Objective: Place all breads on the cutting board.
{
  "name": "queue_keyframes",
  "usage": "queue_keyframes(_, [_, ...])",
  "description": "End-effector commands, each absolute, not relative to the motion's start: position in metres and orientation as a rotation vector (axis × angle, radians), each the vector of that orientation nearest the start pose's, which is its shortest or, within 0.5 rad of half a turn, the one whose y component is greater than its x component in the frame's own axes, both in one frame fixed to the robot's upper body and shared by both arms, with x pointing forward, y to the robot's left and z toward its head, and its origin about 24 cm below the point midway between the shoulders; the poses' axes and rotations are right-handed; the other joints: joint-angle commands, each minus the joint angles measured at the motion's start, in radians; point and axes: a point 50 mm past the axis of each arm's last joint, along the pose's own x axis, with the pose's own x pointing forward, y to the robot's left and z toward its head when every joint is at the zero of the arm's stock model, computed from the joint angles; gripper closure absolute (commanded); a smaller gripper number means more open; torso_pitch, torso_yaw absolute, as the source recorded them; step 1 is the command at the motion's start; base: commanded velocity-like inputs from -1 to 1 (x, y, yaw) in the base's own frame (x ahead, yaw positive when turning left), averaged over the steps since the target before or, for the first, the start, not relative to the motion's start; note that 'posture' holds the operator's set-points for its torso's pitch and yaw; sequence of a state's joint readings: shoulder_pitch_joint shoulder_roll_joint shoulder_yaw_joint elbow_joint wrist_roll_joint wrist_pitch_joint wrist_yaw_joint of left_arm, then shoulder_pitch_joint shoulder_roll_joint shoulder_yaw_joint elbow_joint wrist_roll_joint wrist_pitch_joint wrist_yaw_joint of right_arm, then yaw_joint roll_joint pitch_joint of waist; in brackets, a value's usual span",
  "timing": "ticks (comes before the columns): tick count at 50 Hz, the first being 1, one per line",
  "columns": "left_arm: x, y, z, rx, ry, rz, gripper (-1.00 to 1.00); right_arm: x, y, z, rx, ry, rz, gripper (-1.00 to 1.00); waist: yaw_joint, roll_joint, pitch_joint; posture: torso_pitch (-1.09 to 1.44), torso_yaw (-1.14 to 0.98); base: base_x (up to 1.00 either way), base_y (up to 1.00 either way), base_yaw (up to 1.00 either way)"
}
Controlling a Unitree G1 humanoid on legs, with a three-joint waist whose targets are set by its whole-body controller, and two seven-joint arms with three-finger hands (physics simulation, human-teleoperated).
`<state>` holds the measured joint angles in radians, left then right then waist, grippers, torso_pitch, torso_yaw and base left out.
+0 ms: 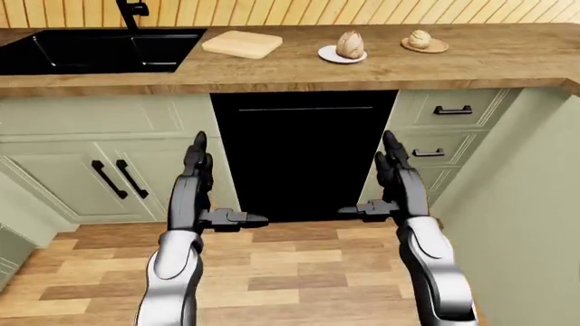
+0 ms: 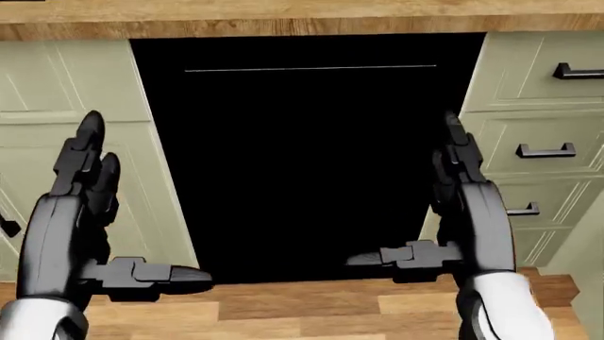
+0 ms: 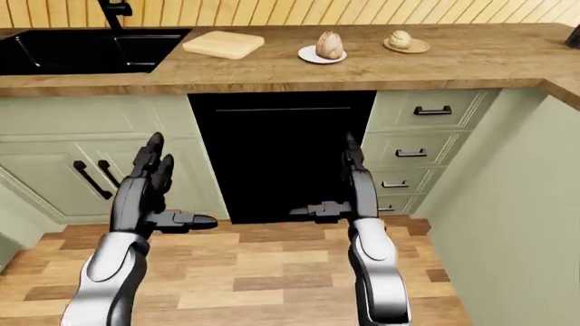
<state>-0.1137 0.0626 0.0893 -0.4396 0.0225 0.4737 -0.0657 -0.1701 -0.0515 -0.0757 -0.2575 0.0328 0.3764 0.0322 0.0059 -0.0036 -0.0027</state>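
Left hand [image 1: 201, 178]: raised, fingers straight and pointing up, thumb out sideways toward the middle; spread wide, holding nothing, touching nothing.
Right hand [image 1: 396, 178]: mirror pose, fingers up, thumb pointing inward; released, holding nothing, touching nothing.
Position of hands: level with each other, well apart, over the black panel [image 1: 304, 153] and the cabinet fronts on either side of it.
Cutting board [image 1: 242, 44]: pale wood, lying flat on the tabletop [image 1: 508, 58], just right of the black sink [image 1: 95, 49]; nothing on it.
Bread, first [image 1: 350, 45]: upright loaf on a white plate [image 1: 331, 56], near the board, to its right.
Bread, second [image 1: 419, 39]: small round roll on a wooden plate [image 1: 438, 47], further right.
Eye views: show tabletop, sink, board and both breads above the hands.
Head view: shows only the tabletop edge, the black panel, drawer handles [image 2: 544, 150], the plank floor [image 2: 302, 312] and both hands at close range; board and breads are out of it.
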Motion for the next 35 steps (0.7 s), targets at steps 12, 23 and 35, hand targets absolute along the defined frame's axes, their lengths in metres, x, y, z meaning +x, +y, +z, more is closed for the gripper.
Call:
queue_keyframes(12, [0.265, 0.172, 0.151, 0.124, -0.142, 0.008, -1.0, 0.28, -0.157, 0.132, -0.007, -0.103, 0.036, -1.0, 0.028, 0.05, 0.033, 0.0, 0.0, 0.12, -1.0, 0.0])
queue_keyframes(23, [0.265, 0.172, 0.154, 0.132, -0.152, 0.007, -1.0, 0.282, -0.155, 0.135, 0.004, -0.105, 0.04, -1.0, 0.006, -0.059, 0.029, 0.0, 0.0, 0.21, -1.0, 0.0])
queue_keyframes(35, [0.263, 0.175, 0.159, 0.134, -0.155, 0.007, -1.0, 0.282, -0.151, 0.138, -0.002, -0.111, 0.048, -1.0, 0.032, 0.008, 0.042, 0.0, 0.0, 0.12, -0.54, 0.0])
